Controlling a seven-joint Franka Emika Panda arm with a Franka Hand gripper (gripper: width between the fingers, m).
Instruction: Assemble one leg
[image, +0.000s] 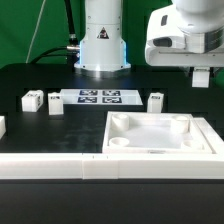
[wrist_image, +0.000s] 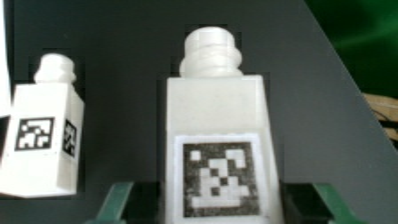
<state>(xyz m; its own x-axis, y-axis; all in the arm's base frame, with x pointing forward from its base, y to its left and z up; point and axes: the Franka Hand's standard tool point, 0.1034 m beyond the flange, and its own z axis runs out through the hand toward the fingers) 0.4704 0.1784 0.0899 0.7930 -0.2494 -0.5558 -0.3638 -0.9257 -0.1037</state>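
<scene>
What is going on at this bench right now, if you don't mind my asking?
The gripper holds a leg above the table at the exterior view's right. In the wrist view one leg shows between its green fingertips, clamped, with a second leg beside it. The square tabletop has no leg fitted yet.

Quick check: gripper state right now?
Gripper: closed, its fingers on either side of a leg; holding it.
</scene>
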